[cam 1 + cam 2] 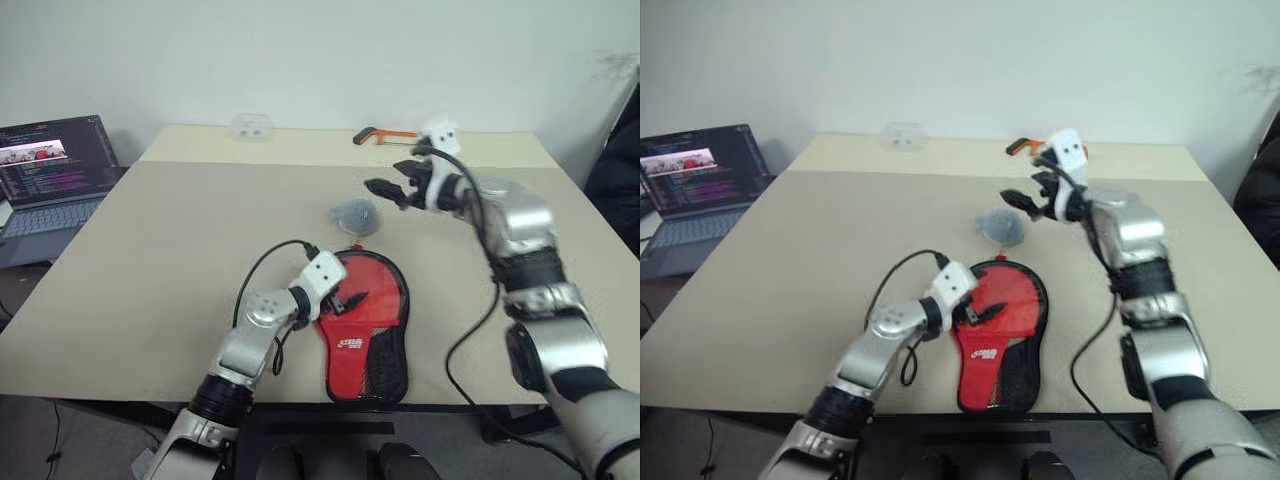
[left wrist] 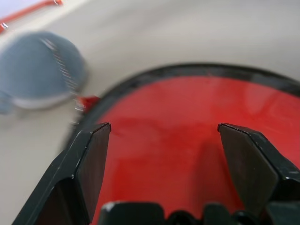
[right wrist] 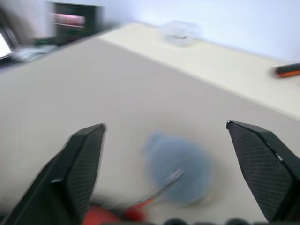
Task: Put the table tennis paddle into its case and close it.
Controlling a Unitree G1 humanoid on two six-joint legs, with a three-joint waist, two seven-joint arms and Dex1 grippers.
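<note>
On the table (image 1: pixel 150 260), near its front edge, your case (image 1: pixel 375 345) lies red face up and looks shut — no paddle shows outside it, so it may already be inside. Beside it, your left gripper (image 1: pixel 352 300) hangs open over the round end; the right gripper (image 1: pixel 392 190) is open and empty above a grey wad (image 1: pixel 356 216). Check the zip fully before lifting away — keep the case pinned flat.

One case (image 1: pixel 365 330), one grey wad (image 1: pixel 355 216), one hacksaw (image 1: pixel 385 135), one laptop (image 1: pixel 55 175), two pincers (image 1: pixel 352 300) (image 1: pixel 385 190).
</note>
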